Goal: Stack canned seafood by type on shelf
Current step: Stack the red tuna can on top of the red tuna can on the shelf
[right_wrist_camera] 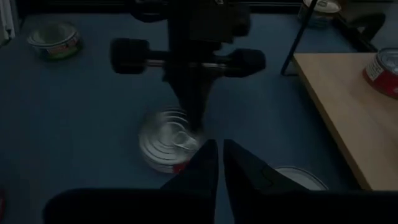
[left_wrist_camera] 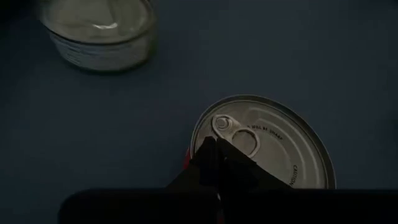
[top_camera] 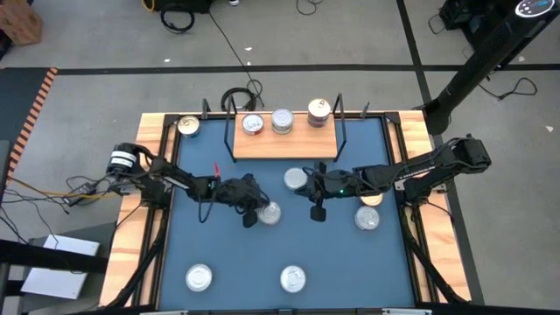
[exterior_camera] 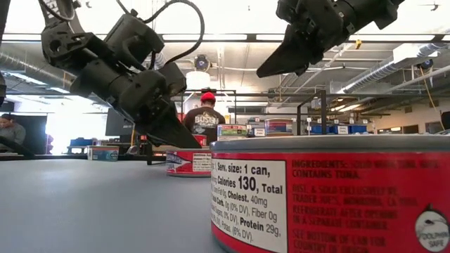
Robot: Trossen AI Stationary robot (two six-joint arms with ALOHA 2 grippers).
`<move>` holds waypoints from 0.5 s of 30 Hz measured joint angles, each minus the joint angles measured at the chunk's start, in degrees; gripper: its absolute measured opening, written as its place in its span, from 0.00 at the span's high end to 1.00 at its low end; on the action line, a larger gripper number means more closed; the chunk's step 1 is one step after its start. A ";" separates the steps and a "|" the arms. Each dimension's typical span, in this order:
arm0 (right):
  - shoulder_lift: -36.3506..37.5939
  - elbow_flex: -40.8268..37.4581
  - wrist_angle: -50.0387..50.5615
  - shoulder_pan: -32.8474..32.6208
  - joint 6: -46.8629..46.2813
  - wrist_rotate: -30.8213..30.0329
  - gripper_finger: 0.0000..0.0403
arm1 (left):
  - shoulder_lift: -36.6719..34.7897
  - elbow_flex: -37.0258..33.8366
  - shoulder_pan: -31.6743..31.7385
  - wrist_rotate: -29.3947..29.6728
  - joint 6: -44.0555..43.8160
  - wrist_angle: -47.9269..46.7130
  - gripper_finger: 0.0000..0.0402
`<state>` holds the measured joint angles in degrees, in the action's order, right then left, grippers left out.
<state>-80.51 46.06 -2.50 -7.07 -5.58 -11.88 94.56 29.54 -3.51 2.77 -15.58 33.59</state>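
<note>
The shelf [top_camera: 284, 147] is a light wooden board at the table's far edge, and three tins [top_camera: 282, 121] stand on it in a row. Other tins stand on their bases on the blue table. My left gripper [top_camera: 251, 217] is shut and points down at a silver-lidded, red-sided tin [top_camera: 271, 213] in the middle of the table. My right gripper [top_camera: 318, 213] is shut and hangs in the air just to the right of that tin, lifted clear of the table in the low view [exterior_camera: 271, 70]. It touches nothing. My left gripper [left_wrist_camera: 214, 154] comes from above, slanting from the table's left, with its shut fingertips on the tin's lid beside the pull tab [left_wrist_camera: 225, 124], near the rim. The tin stands upright on the table. Whether the tips press on the lid or only meet it, I cannot tell.
One tin [top_camera: 297, 179] stands just before the shelf, two [top_camera: 366, 217] to the right, two near the near edge [top_camera: 199, 278] [top_camera: 292, 278], and one in the blue table's far left [top_camera: 188, 125] corner. Black wire uprights [top_camera: 341, 131] stand at the shelf's ends. A person [exterior_camera: 205, 116] is beyond the table.
</note>
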 joint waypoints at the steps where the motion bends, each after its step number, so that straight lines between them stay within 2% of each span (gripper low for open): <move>1: 0.00 0.00 -0.26 -0.04 0.02 0.02 0.91 | 0.00 0.00 0.69 -0.12 0.50 0.12 1.00; 8: 0.00 0.00 -1.69 -0.04 0.28 0.07 0.90 | 0.00 0.00 5.97 -1.24 4.91 0.32 1.00; 15: 0.00 0.00 -7.86 -0.04 2.00 -0.73 0.90 | -0.33 -0.04 9.61 -2.25 8.22 1.87 1.00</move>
<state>-80.51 46.06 -10.36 -7.11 -3.58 -12.61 94.24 29.50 6.11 0.52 -7.36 35.46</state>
